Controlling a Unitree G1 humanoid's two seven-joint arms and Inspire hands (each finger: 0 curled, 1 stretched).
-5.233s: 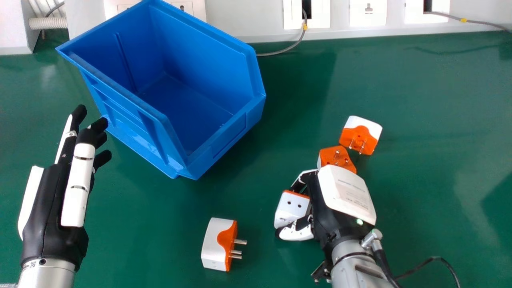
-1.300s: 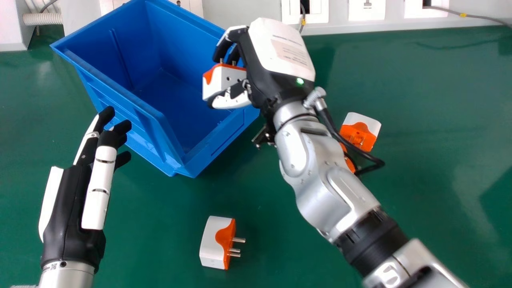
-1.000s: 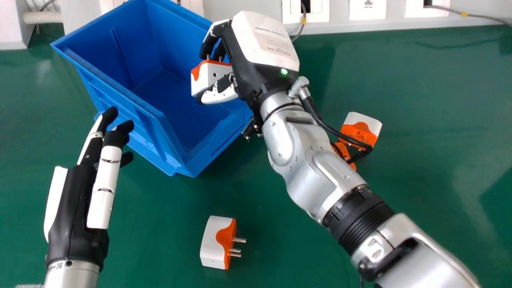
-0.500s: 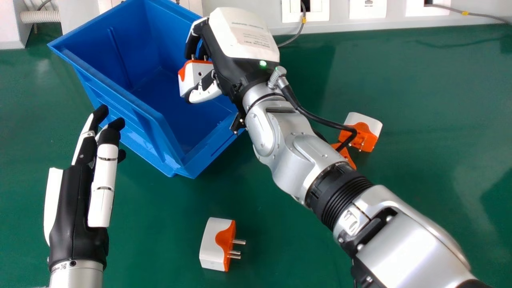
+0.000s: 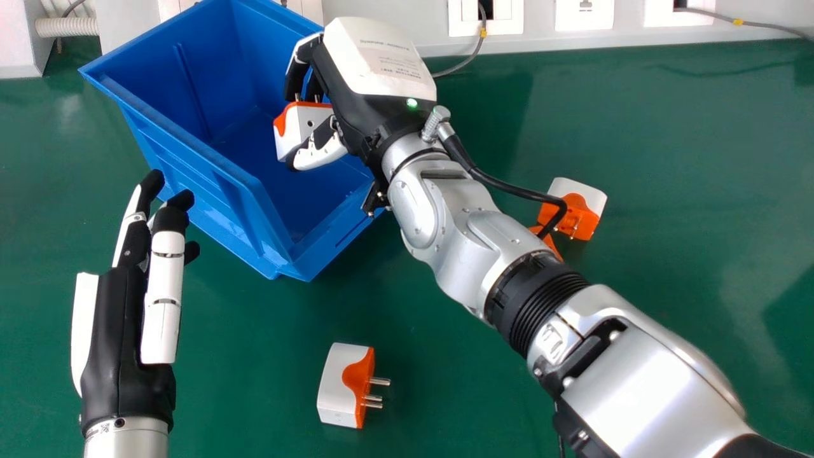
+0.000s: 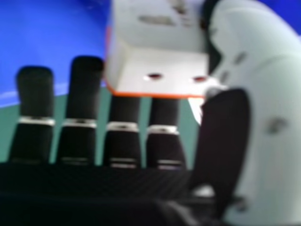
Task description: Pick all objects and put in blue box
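Right hand gripping a white-and-orange adapter, thumb on one side, fingers on the other, over the blue box. Pale label on hand's white back, print too small to read. Held adapter at the hand's left in head view, pins toward fingers. Loose adapter on green table, nearer the robot; two more right of the forearm, one beside a partly hidden one. Left hand near box, fingers extended.
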